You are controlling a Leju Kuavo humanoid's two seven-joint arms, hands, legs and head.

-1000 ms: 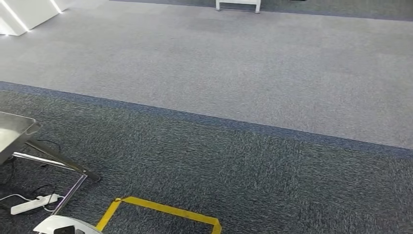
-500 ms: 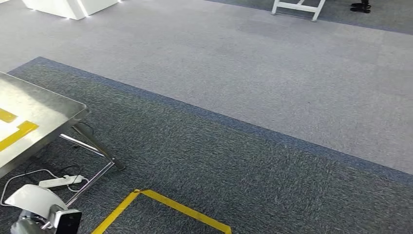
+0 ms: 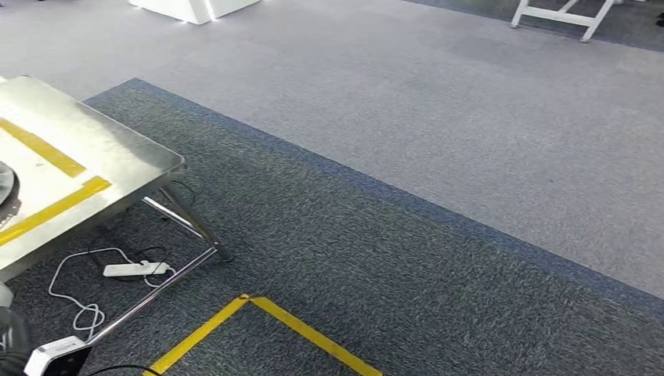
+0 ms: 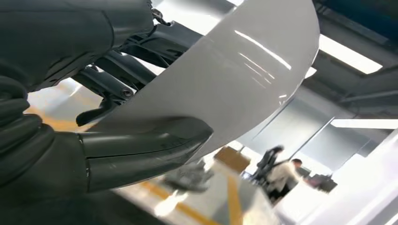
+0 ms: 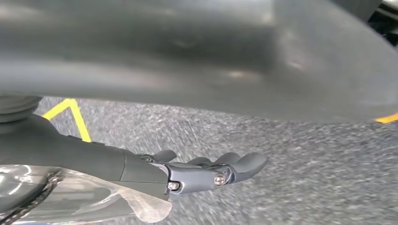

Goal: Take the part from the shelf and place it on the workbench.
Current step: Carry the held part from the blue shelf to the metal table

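Now I see the steel worktop [image 3: 94, 157] at far left.
Left robot hand [image 4: 108, 117] grasps the white part [image 4: 234, 79]; right robot hand [image 5: 206, 171] has its fingers stretched out. Power strip [image 3: 137, 269] lies underneath on carpet [image 3: 391, 258].

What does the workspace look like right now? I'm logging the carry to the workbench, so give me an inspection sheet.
Surface: steel workbench, yellow tape strips on top.
Job's things: white curved panel, in the left hand.
Clutter: round object on the workbench.
Hands: left hand grips the panel; right hand has its fingers stretched out, grip unclear.
Cables: power strip and white cord on the floor by the workbench legs.
Surroundings: grey carpet, yellow floor tape.
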